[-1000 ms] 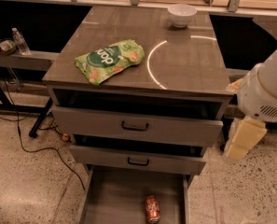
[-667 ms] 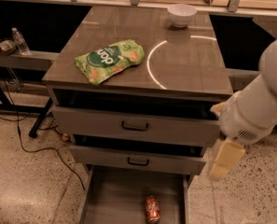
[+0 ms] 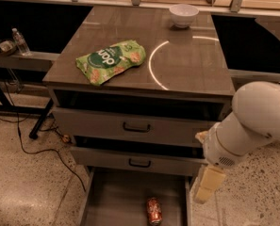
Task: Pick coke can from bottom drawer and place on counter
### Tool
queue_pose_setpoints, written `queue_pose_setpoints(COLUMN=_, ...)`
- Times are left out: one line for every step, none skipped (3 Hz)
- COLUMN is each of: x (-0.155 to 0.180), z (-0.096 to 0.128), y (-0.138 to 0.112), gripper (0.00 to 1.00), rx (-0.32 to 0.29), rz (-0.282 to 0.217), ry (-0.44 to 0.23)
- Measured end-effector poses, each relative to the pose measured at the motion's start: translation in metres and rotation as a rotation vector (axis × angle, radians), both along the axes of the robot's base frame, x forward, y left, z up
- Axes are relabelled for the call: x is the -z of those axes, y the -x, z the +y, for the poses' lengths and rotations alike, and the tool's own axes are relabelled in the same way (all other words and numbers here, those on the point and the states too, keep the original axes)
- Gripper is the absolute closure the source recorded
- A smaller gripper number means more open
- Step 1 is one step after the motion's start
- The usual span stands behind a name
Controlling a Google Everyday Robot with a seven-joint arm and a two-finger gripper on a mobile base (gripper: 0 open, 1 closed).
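Counter (image 3: 186, 65): broad glossy top of the cabinet, with a curved white reflection; bare space on the right half.
Bottom drawer (image 3: 106, 201): pulled open toward the near side, under two upper drawers that also stand partly out.
Arm (image 3: 252, 121): white, reaching in from the right, angled down to the drawer's right side.
Snack bag (image 3: 110, 61): green, lying on the counter's left half.
Bowl (image 3: 184, 15): white, at the counter's far edge.
Gripper (image 3: 206, 186): hangs just right of the bottom drawer's right wall, above floor level and right of the can; fingers apart.
Coke can (image 3: 154, 211): on the drawer floor, right of middle, near the front.
Risk: a lying can probably rolls left or right if nudged; the middle drawer overhanging could block the wrist.
Can's axis: on its side, long axis running near to far; which end is the top I cannot tell.
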State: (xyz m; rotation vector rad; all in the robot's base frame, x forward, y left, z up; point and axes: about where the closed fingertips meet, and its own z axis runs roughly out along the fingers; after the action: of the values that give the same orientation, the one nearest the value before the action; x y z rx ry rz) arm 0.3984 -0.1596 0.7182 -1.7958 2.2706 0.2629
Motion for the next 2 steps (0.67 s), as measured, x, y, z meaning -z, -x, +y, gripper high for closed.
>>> queue_pose_setpoints(x=0.021, z=0.007, y=0.007, gripper=0.0, rx=0.022, rz=0.034, ry=-0.021)
queue_pose_setpoints(x=0.071, z=0.019, y=0.012, gripper=0.0, rx=0.057, rz=0.087, ry=-0.05)
